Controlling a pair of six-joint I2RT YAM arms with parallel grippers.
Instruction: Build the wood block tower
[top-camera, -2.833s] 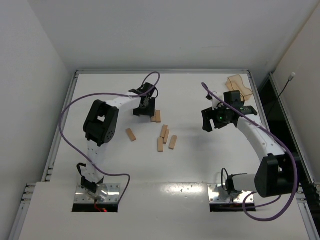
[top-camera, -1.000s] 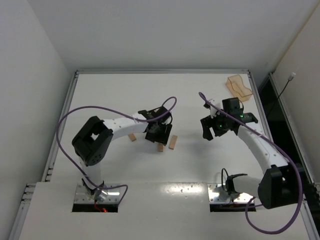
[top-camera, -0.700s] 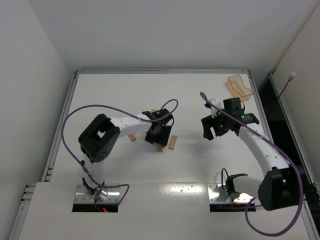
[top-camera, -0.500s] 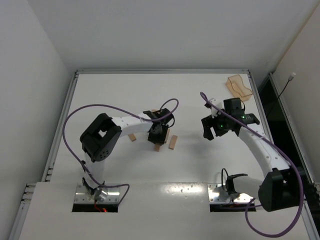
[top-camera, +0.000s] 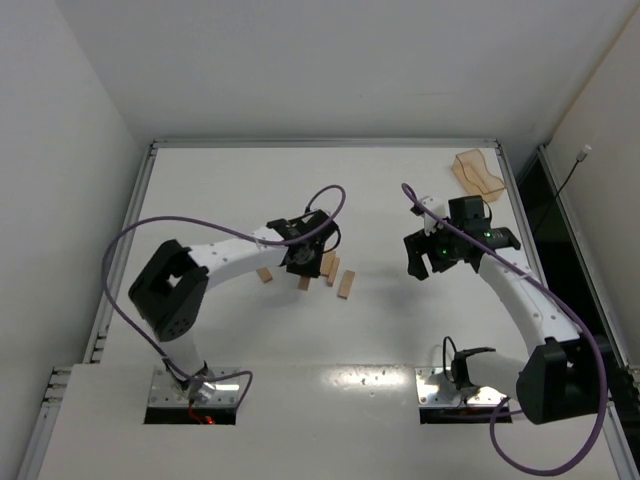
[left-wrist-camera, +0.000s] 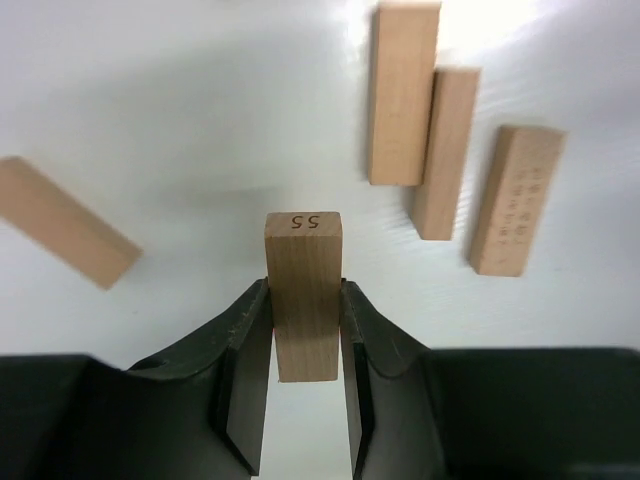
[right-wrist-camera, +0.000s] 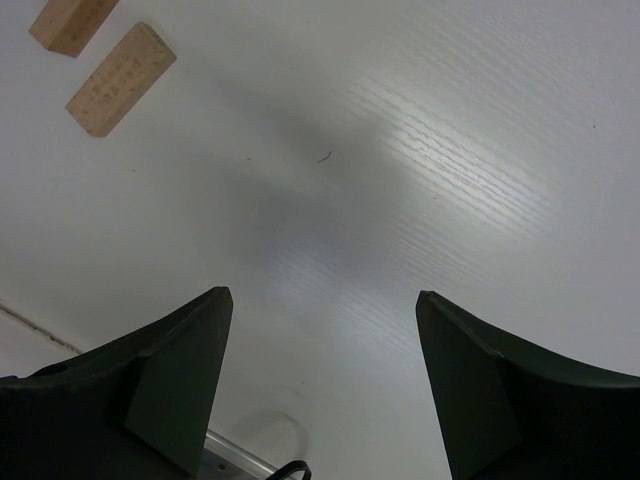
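The white table (top-camera: 220, 190) fills the view, and the left arm (top-camera: 225, 255) bends in over its middle while the right arm (top-camera: 520, 290) reaches up along the right side. There's the orange-tan tray (top-camera: 477, 172), in the far right corner, well apart from everything. Now the left gripper (left-wrist-camera: 303, 290): fingers clamped on the long sides of one wood block (left-wrist-camera: 303, 300), its end face marked 55. The right gripper (right-wrist-camera: 320, 295) hangs right of centre, fingers spread wide, nothing between them. At the table's middle, three loose blocks (left-wrist-camera: 445, 150) lie roughly parallel, two touching and the third just beside. A fourth block (left-wrist-camera: 60, 235) lies apart, toward the left edge.
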